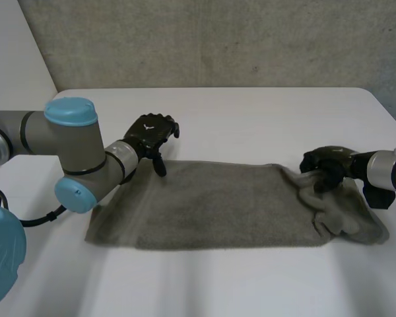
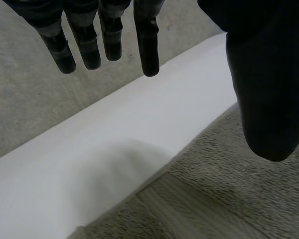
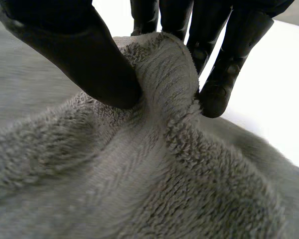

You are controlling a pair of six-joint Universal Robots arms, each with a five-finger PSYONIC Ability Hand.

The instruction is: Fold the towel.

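Note:
A grey towel [image 1: 218, 205] lies spread on the white table [image 1: 251, 119], flat at its left and middle, bunched at its right end. My right hand [image 1: 327, 168] sits at that bunched end near the far right corner. Its thumb [image 3: 84, 59] and fingers [image 3: 224, 64] pinch a raised fold of the towel [image 3: 164, 74]. My left hand [image 1: 152, 135] hovers over the towel's far left corner, fingers [image 2: 104, 40] straight and spread, thumb [image 2: 269, 99] above the towel [image 2: 229, 199], holding nothing.
The table's far edge [image 2: 114, 114] meets a grey concrete wall [image 1: 218, 39] beyond it. My left arm [image 1: 59, 152] reaches in over the table's left side. Bare white table lies in front of the towel.

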